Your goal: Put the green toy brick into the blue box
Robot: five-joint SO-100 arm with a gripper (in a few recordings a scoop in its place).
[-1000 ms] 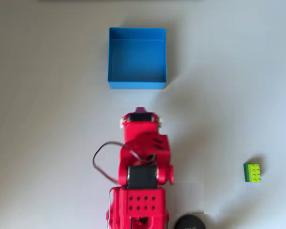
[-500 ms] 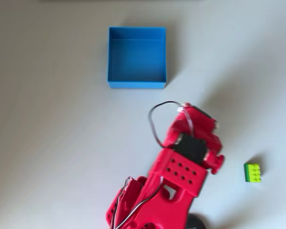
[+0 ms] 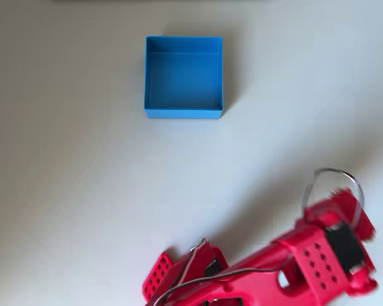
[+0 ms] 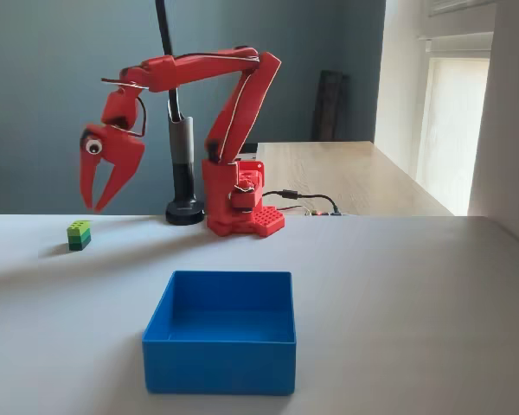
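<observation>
Blue box sits empty on the table.
Red claw hangs spread above the green toy brick, not touching it.

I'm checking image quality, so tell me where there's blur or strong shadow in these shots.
Overhead view: the red arm is smeared, the blue box slightly soft. Fixed view: sharp, window light from the right, the green toy brick casting a shadow leftward, open gripper crisp.
</observation>
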